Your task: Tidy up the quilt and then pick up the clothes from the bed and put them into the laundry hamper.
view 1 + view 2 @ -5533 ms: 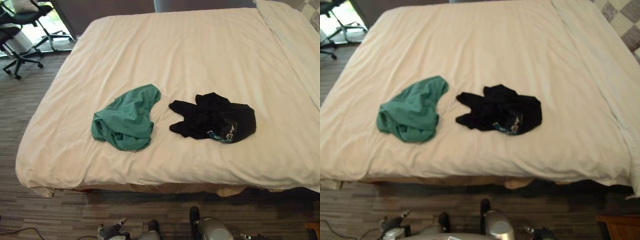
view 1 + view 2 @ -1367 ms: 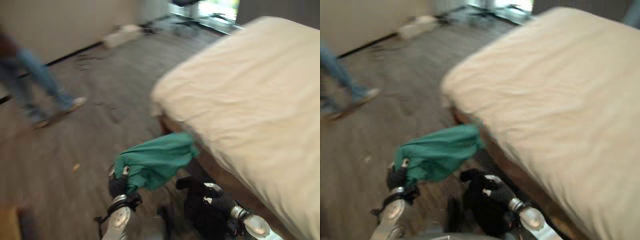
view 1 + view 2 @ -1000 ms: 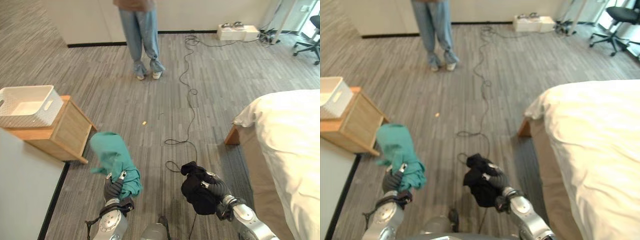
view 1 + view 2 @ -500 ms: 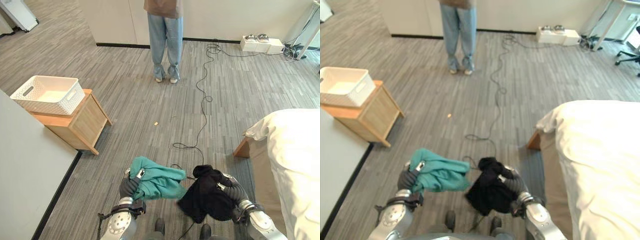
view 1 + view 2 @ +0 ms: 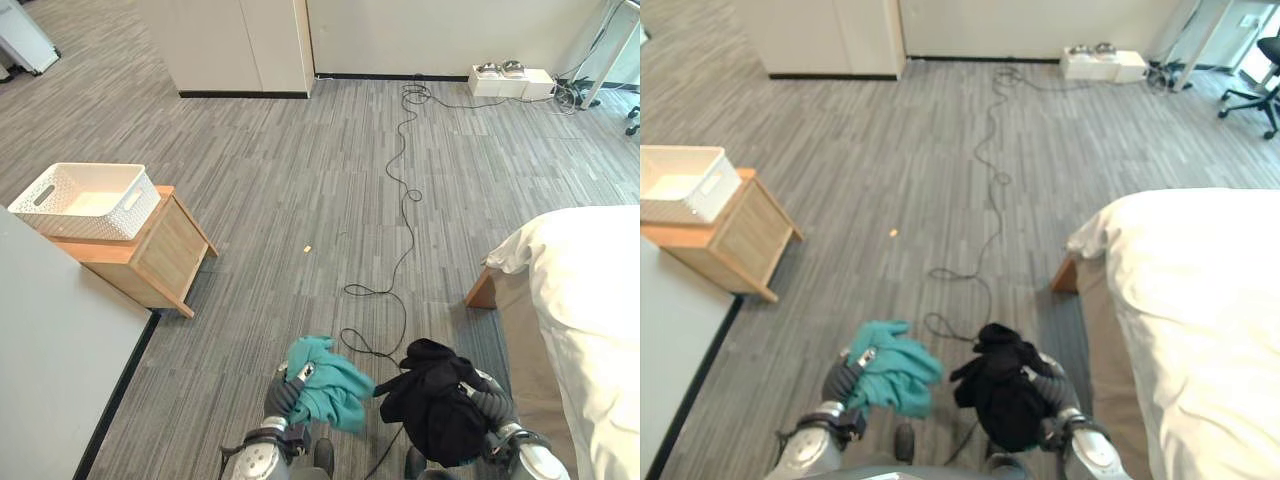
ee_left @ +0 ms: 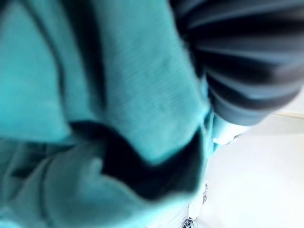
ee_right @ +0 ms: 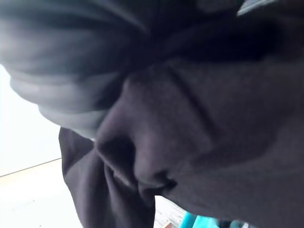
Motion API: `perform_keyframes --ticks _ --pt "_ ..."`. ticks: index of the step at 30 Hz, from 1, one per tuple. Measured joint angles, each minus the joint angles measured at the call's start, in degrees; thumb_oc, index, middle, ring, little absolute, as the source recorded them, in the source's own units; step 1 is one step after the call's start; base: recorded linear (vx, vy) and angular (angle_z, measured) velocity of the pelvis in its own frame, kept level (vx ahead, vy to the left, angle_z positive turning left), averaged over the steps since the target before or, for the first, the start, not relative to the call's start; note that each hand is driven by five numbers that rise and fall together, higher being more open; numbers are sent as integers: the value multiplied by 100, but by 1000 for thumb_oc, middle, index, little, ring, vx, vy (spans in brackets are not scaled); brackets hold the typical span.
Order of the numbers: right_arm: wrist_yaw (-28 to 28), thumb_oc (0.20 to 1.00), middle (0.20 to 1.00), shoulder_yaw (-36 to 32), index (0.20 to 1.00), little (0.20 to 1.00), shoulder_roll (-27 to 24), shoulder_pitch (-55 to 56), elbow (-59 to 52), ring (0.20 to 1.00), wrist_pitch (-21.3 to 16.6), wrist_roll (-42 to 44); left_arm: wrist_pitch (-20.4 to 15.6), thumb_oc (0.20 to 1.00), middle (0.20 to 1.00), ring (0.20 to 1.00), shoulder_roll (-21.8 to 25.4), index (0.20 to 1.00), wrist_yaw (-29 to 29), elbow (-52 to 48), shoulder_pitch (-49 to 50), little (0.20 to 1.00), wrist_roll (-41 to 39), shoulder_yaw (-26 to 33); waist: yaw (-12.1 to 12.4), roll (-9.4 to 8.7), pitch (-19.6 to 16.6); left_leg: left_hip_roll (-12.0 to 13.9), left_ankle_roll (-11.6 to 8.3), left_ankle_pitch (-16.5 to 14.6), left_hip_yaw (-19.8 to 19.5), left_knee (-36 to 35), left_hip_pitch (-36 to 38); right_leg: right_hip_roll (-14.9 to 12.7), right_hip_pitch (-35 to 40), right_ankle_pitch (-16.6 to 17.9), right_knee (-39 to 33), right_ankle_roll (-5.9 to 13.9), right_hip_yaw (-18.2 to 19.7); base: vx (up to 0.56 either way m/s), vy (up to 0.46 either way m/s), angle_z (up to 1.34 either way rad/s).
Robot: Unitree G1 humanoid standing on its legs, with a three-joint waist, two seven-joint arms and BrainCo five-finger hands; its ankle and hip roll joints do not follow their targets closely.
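My left hand is shut on a bunched green garment, held low over the floor. In the left wrist view the green cloth lies close against the hand's dark cover. My right hand is shut on a black garment, which hangs beside the green one. The black cloth covers that hand's fingers in the right wrist view. A white lattice hamper stands on a small wooden cabinet at the left. The bed with its cream quilt is at the right.
A grey panel runs along my near left, below the wooden cabinet. Pale cupboards and a white box stand at the far wall. Open striped floor lies between me and the hamper.
The person who stood by the far wall is gone from view. Both hands with their garments sit higher. The hamper has kept its place.
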Motion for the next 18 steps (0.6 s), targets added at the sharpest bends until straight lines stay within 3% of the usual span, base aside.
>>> perform_keyframes --ticks 5,8,10,11,13,14,15,17,18 --pt "4 200 200 28 200 200 -7 19 9 200 7 -4 -8 200 200 200 -3 200 -15 119 13 200 -224 18 43 43 -41 -63 74 -36 4 30 11 -105 -4 -10 71 -1 -18 79 143 2" --pt "-6 200 200 38 200 200 -60 -16 17 200 12 -3 -14 200 200 200 13 200 -56 128 -14 200 -313 18 152 13 -22 -200 186 -216 52 364 -154 -289 -348 -357 796 55 -52 121 217 6" --pt "-45 200 200 21 200 200 -62 3 50 200 2 3 -6 200 200 200 5 200 -70 194 -140 200 -366 2 118 -66 48 -410 593 -618 77 1033 -460 -657 -764 -781 1948 162 -22 256 146 30" --pt "-52 200 200 25 200 200 -123 -16 142 200 24 10 2 200 200 200 -49 200 -73 333 -214 200 -370 -6 134 -23 100 -438 472 -723 13 1218 -490 -807 -1112 -784 2815 184 -2 237 45 29" --pt "-2 200 200 50 200 200 37 -47 343 200 -28 57 -64 200 200 200 73 200 -60 477 -213 200 -370 20 139 1 173 -447 551 -731 22 1199 -326 -1056 -1789 -546 4044 247 118 454 -96 11" --pt "68 200 200 75 200 200 68 20 342 200 -35 57 -92 200 200 200 142 200 -50 462 -157 200 -373 106 134 -48 237 -453 546 -761 38 1201 -297 -1058 -2024 -578 4106 243 131 748 -207 -8" --pt "186 200 200 72 200 200 79 -33 295 200 -46 57 -96 200 200 200 216 200 -44 358 -63 200 -374 209 120 -72 280 -441 555 -788 59 1193 -311 -1004 -2201 -630 3719 264 86 619 -193 -9" --pt "271 200 200 55 200 200 77 -29 222 200 -79 72 -98 200 200 200 315 200 -62 359 -97 200 -394 280 23 -198 467 -435 553 -789 46 1196 -418 -852 -2209 -627 2548 265 51 611 -193 24" --pt "325 200 200 4 200 200 98 -10 222 200 -75 188 -97 200 200 200 363 200 -80 483 -170 200 -430 293 -57 -300 515 -444 558 -785 28 1182 -529 -767 -2147 -621 1468 277 46 459 -129 42"
